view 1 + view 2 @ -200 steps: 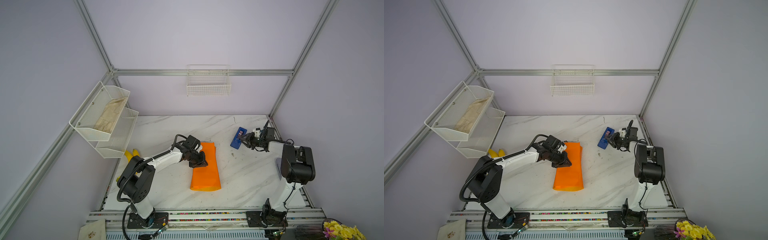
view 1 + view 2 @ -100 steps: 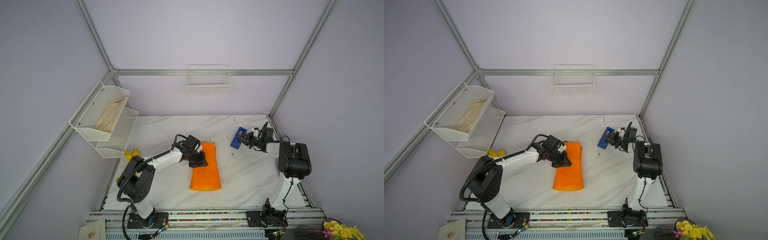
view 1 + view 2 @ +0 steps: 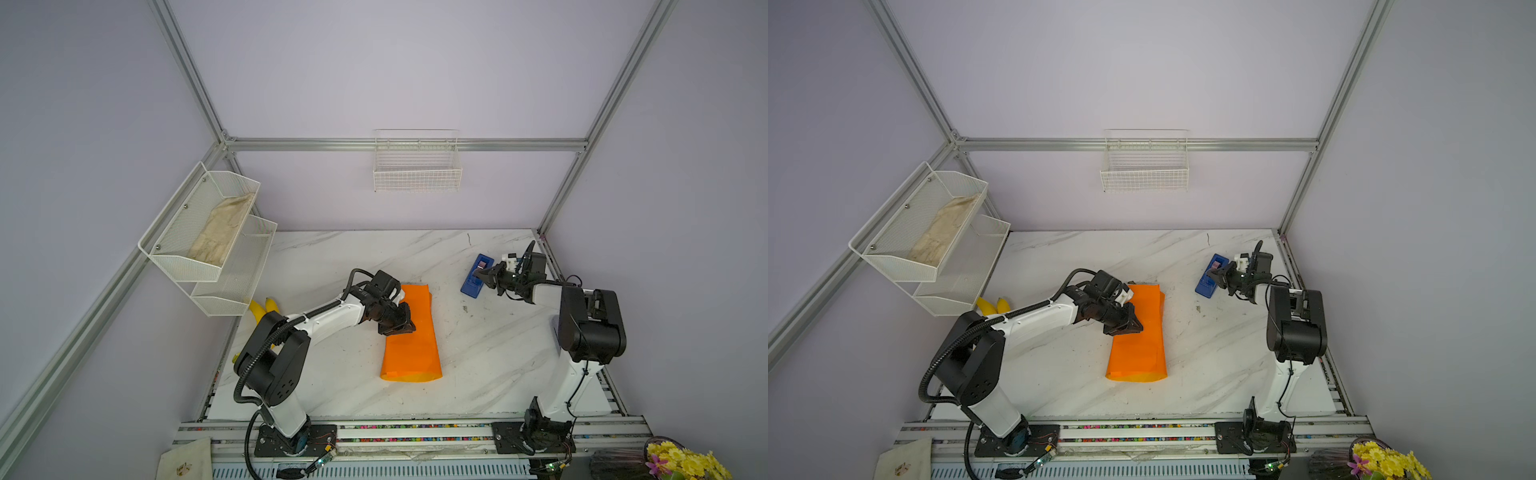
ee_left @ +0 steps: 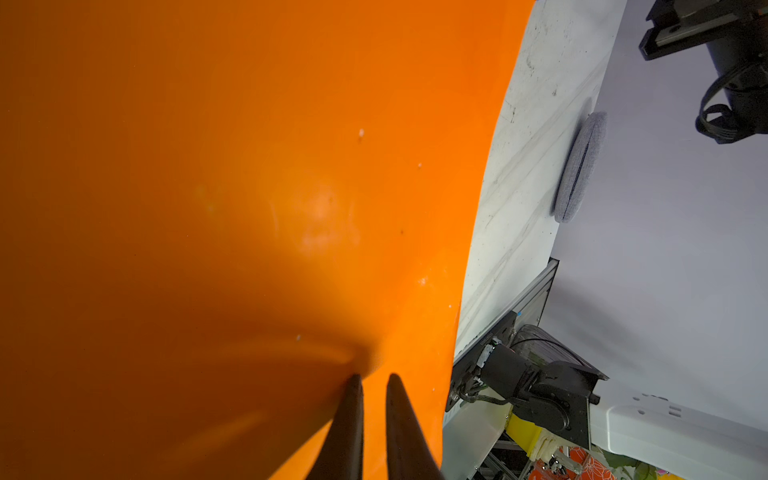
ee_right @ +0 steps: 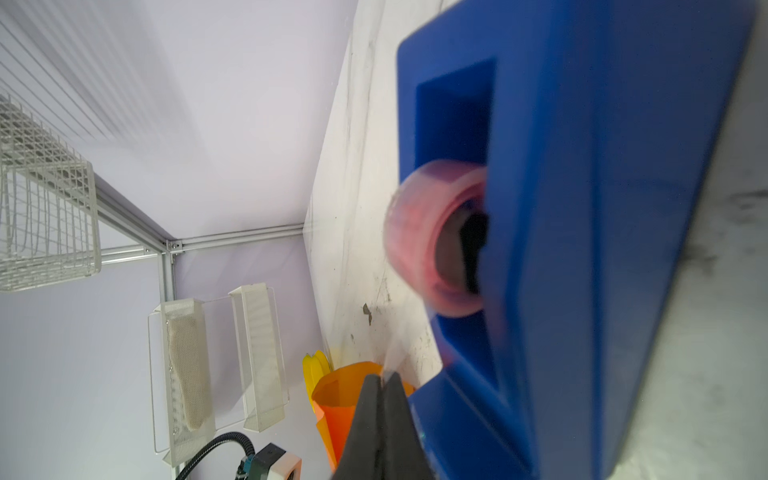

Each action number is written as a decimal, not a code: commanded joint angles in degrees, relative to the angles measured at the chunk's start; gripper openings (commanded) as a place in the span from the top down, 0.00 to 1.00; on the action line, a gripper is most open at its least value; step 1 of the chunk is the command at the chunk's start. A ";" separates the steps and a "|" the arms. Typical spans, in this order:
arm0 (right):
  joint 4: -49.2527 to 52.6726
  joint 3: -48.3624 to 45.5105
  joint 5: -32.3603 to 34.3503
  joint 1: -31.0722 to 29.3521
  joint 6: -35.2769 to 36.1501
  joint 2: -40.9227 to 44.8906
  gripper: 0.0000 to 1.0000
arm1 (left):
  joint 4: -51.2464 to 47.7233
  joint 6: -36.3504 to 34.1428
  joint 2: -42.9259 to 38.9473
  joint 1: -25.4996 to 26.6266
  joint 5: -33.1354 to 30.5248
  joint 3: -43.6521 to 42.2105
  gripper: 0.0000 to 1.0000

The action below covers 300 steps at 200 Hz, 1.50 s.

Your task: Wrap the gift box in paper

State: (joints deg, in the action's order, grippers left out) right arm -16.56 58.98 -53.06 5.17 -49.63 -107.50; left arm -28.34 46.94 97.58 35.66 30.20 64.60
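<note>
The orange paper (image 3: 415, 345) (image 3: 1138, 353) lies on the marble table, folded over into a long loose tube. It fills most of the left wrist view (image 4: 249, 166). The gift box is hidden. My left gripper (image 3: 406, 328) (image 3: 1135, 328) (image 4: 372, 376) presses its tips down onto the top of the paper, with the jaws a narrow gap apart and nothing between them. My right gripper (image 3: 478, 275) (image 3: 1213, 274) (image 5: 380, 376) is at the blue tape dispenser (image 3: 469, 287) (image 5: 602, 208), shut on a clear strip of tape coming off the pink roll (image 5: 419, 232).
White wire shelves (image 3: 203, 232) hang on the left wall and a wire basket (image 3: 417, 166) on the back wall. Yellow bananas (image 3: 262, 307) lie at the table's left edge. A grey round pad (image 4: 579, 166) leans at the right wall. Flowers (image 3: 685, 461) stand off the front right corner.
My right gripper has closed at the tape dispenser and its arm has shifted posture. The left arm and the paper have not moved.
</note>
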 commanded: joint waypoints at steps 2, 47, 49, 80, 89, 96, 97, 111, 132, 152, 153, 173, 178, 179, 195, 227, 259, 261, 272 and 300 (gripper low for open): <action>4.20 -1.22 -1.50 -1.79 2.04 5.24 1.00 | -5.34 -0.62 2.87 0.54 -5.15 -3.95 0.86; 5.79 -8.09 -0.73 -4.03 1.99 12.00 1.00 | -5.35 -0.62 2.62 0.47 -5.15 -4.37 0.86; 5.82 -8.42 -0.67 -4.11 1.95 12.33 1.00 | -5.37 -0.62 2.48 0.53 -5.12 -4.39 0.86; 6.19 -13.59 0.43 -4.92 3.29 14.46 1.00 | -5.41 -0.53 2.17 0.54 -5.38 -4.63 0.86; 6.79 -14.32 0.93 -4.97 4.66 13.44 1.00 | -5.41 -0.53 2.21 0.54 -5.40 -4.66 0.86; 7.45 -14.57 1.37 -4.99 5.97 12.59 1.00 | -5.41 -0.53 2.26 0.54 -5.37 -4.74 0.86; 7.48 -14.54 1.46 -4.99 6.13 12.46 1.00 | -5.41 -0.53 2.26 0.55 -5.34 -4.74 0.86; 9.29 -14.25 3.30 -5.08 9.41 10.31 1.00 | -5.41 -0.60 2.40 0.55 -5.31 -4.79 0.86; 15.25 -12.68 7.92 -5.08 15.61 6.91 1.00 | -5.48 -0.71 2.43 0.54 -5.23 -4.75 0.86; 21.09 -12.14 15.62 -5.08 19.80 5.75 1.00 | -5.50 -0.62 2.44 0.55 -5.26 -4.88 0.86; 21.33 -12.14 15.88 -5.08 19.90 5.74 1.00 | -5.50 -0.62 2.44 0.55 -5.29 -4.85 0.86; 24.87 -12.68 22.90 -5.08 22.17 6.82 1.00 | -5.53 -0.46 2.30 0.55 -5.41 -4.87 0.86; 25.74 -12.87 24.57 -5.08 22.48 7.35 1.00 | -5.50 -0.44 2.32 0.52 -5.41 -4.84 0.86; 25.85 -12.90 24.84 -5.08 22.61 7.50 1.00 | -5.50 -0.44 2.33 0.53 -5.41 -4.88 0.86; 26.90 -13.54 26.98 -5.13 22.88 9.08 1.00 | -5.50 -0.44 2.44 0.55 -5.37 -4.83 0.86; 26.47 -14.08 27.51 -5.17 21.96 18.88 1.00 | -5.59 -0.53 2.58 0.55 -5.19 -4.75 0.86; 30.23 -11.72 21.23 -6.07 24.05 26.90 1.00 | -5.68 -0.53 2.31 0.54 -5.40 -4.79 0.86; 30.37 -11.64 20.67 -6.23 24.05 27.28 1.00 | -5.68 -0.53 2.36 0.53 -5.41 -4.76 0.86; 31.60 -11.19 18.29 -7.10 23.92 28.48 1.00 | -5.68 -0.61 2.41 0.55 -5.36 -4.57 0.86; 29.32 -12.08 10.27 -11.75 20.54 33.64 1.00 | -5.69 -0.62 2.56 0.55 -5.41 -4.42 0.86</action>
State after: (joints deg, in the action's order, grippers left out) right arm 11.40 47.07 -34.50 -2.83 -27.59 -77.14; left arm -27.66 46.94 97.10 35.66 30.09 63.75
